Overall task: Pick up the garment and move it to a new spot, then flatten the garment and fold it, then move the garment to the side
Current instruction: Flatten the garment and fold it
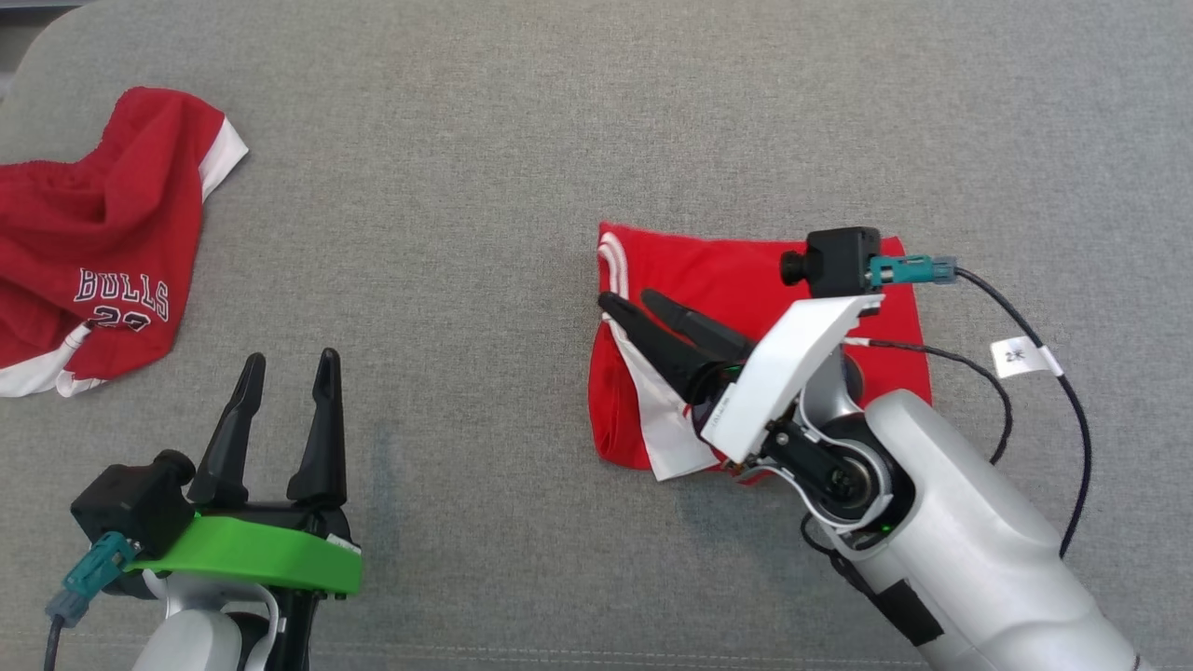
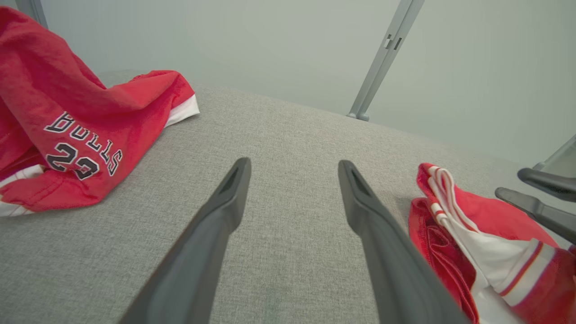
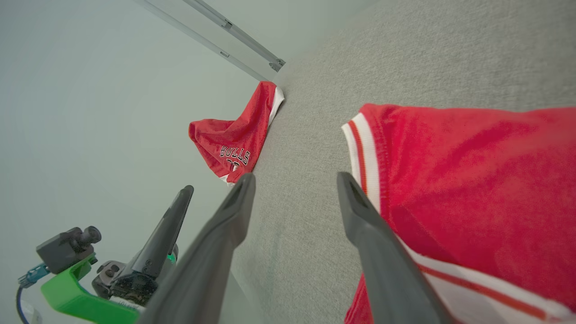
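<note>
A red garment with white-and-red striped trim (image 1: 746,280) lies folded into a compact rectangle on the grey fabric surface, right of centre; it also lies at the right in the left wrist view (image 2: 472,225) and the right wrist view (image 3: 472,180). My right gripper (image 1: 632,300) is open, fingers pointing left over the garment's left edge, with nothing between them (image 3: 294,177). My left gripper (image 1: 291,359) stands open over bare surface at the lower left (image 2: 292,164), well apart from the folded garment.
A second red garment, a crumpled jersey printed "BULLS" (image 1: 102,252), lies at the far left edge (image 2: 81,135). The grey surface (image 1: 466,233) between the two garments is bare. Metal frame posts (image 2: 382,58) stand beyond the far edge.
</note>
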Motion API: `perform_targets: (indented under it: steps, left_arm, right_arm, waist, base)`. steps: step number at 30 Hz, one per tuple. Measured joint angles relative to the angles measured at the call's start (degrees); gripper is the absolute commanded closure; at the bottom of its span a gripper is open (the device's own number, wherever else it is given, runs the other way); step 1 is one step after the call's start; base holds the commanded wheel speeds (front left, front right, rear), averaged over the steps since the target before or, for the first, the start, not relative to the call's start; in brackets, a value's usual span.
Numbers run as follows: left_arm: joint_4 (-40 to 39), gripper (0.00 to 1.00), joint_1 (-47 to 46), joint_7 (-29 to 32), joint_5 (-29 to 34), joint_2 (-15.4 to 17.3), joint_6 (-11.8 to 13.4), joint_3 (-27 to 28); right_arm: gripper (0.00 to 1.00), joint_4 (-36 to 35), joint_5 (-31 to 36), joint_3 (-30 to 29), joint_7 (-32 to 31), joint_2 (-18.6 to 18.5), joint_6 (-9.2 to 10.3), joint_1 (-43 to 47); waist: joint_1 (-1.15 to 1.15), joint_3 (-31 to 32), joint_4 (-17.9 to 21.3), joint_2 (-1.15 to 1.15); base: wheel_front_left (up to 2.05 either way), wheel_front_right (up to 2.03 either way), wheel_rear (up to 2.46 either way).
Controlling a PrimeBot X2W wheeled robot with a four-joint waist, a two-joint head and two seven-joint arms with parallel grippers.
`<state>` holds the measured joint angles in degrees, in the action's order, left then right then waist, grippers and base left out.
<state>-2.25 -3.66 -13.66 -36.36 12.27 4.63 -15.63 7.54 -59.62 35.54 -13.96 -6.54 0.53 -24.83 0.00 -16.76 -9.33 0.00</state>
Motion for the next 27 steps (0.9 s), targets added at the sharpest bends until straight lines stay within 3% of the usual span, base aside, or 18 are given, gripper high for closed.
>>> perform_targets:
  steps: [4, 12, 15, 21, 27]
  left_arm:
    - [0.3, 0.00, 0.0, 0.0, 0.0, 0.2, 0.0, 0.0]
    - [0.4, 0.00, -0.1, 0.0, 0.7, 1.0, 0.0, 0.5]
    - [0.4, 0.00, -0.1, 0.0, 0.7, 1.0, 0.0, 0.5]
    - [0.1, 0.00, 0.0, 0.0, 0.7, 1.0, 0.0, 0.5]
    - [-0.1, 0.00, 0.1, 0.0, 0.7, 0.5, 0.0, 0.4]
  right_arm:
    - [0.00, 0.2, -0.1, 1.1, 0.9, 2.7, -0.74, -0.9]
    - [0.00, 0.2, 1.4, -1.6, 5.2, 0.5, -1.53, -2.3]
    - [0.00, 0.3, 3.4, -3.3, 6.7, -2.4, -1.33, -2.1]
    - [0.00, 1.9, 4.1, -7.9, 8.4, -8.9, 1.19, 2.3]
    - [0.00, 3.1, 3.0, -9.6, 8.5, -11.5, 2.10, 7.1]
  waist:
    - [0.00, 0.1, 0.2, 0.00]
    - [0.00, 1.1, 0.9, 0.00]
    - [0.00, 1.8, 1.2, 0.00]
    - [0.00, 2.8, 2.1, 0.00]
    - [0.00, 3.1, 2.5, 0.00]
  base:
    - [0.00, 0.00, 0.00]
    - [0.00, 0.00, 0.00]
    - [0.00, 0.00, 0.00]
    - [0.00, 0.00, 0.00]
    - [0.00, 0.00, 0.00]
